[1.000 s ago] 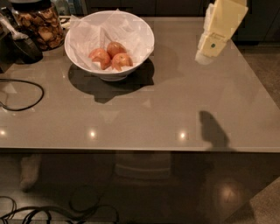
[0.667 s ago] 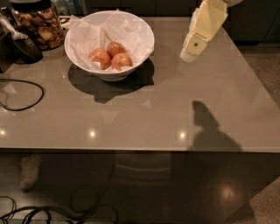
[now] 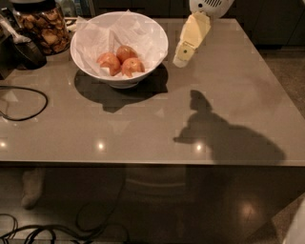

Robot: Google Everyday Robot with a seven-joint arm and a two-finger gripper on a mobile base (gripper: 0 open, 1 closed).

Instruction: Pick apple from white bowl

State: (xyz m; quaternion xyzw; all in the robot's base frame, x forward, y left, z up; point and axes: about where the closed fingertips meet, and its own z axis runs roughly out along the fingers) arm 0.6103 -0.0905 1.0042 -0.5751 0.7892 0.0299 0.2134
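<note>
Apples (image 3: 121,61) all lie in the white bowl (image 3: 159,42), none picked yet. My gripper (image 3: 181,58) hovers just right of its rim; it's spread wide open.

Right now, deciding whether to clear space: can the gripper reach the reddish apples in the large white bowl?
Probably yes: the gripper hangs beside the white bowl, and nothing covers the apples.

Pale-yellow pincer (image 3: 181,60) near white bowl (image 3: 161,47), vented white wrist (image 3: 209,5).
</note>
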